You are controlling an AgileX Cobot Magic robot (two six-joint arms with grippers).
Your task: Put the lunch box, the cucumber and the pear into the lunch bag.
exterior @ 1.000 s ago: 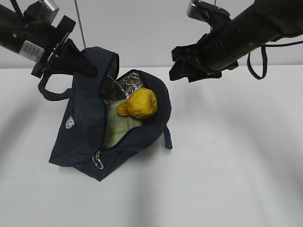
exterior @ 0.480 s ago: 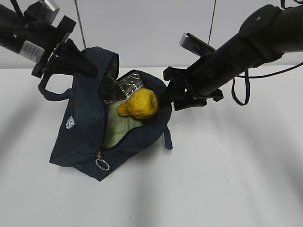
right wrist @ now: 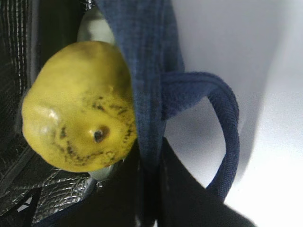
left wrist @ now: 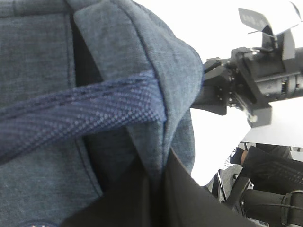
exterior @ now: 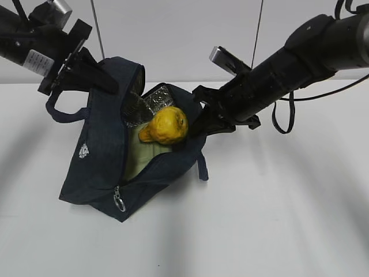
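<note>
The navy lunch bag [exterior: 98, 156] lies open on the white table. The yellow pear [exterior: 166, 126] rests in its mouth on the pale green lid of the lunch box [exterior: 141, 157]. No cucumber shows; it is hidden or out of view. My left gripper [exterior: 106, 83] is shut on the bag's upper left edge and holds it raised; the left wrist view shows fabric [left wrist: 47, 61] pinched between the jaws [left wrist: 158, 189]. My right gripper [exterior: 199, 124] is shut on the bag's right rim [right wrist: 147, 94], right beside the pear [right wrist: 78, 106].
Silver foil lining [exterior: 153, 104] shows at the back of the opening. The zipper's ring pull [exterior: 119, 203] hangs at the bag's near end. A handle loop [right wrist: 222, 118] droops outside the right rim. White tabletop [exterior: 277, 208] stretches to the right and front.
My right gripper came down and left from above the bag to its right rim and shut on it. The pear shifted slightly left. The left arm kept still.
</note>
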